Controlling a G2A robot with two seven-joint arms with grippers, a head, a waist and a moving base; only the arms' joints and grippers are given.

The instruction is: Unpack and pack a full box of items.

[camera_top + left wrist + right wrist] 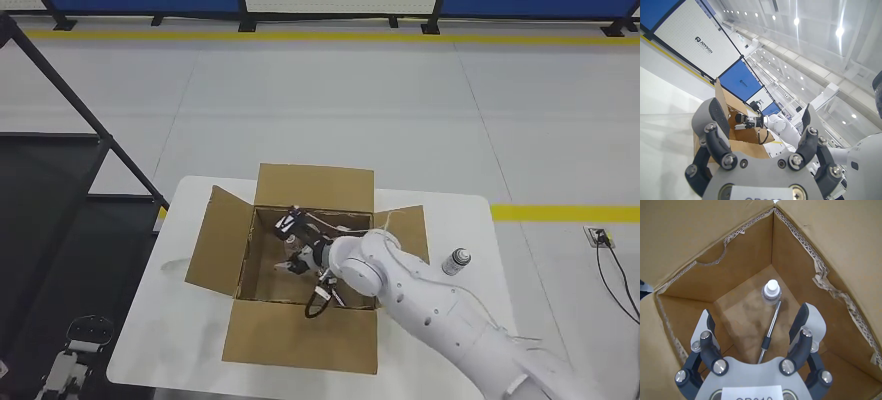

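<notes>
- Inside the open cardboard box (pixel 745 262), the right gripper (pixel 756 308) hangs with its fingers spread and nothing between them. It is above a small clear bottle (pixel 771 292) with a white cap, which stands upright near a corner of the box floor.
- A metal rod (pixel 772 323) with a dark sleeve lies flat on the same floor, its far end right at the bottle's foot. I cannot tell whether the two touch. If a finger comes down on the rod, it could lever the bottle over.
- The bottle sits near two walls, so a wide approach may catch a finger on the cardboard and drag the whole box across the tabletop (pixel 180 330).
- The torn edges of the box rim look ragged. The wrist cable could snag there when the arm lifts out.
- The narrow cap offers little to hold; a grip taken too high would likely slip, and the bottle would drop back in.
- A second bottle (pixel 457 261) stands on the tabletop just beside the box's flap, close to the arm. A careless swing of the elbow could knock it down.
- The left gripper (pixel 761 103) is away from the box, its fingers apart and empty, so nothing steadies the box.
</notes>
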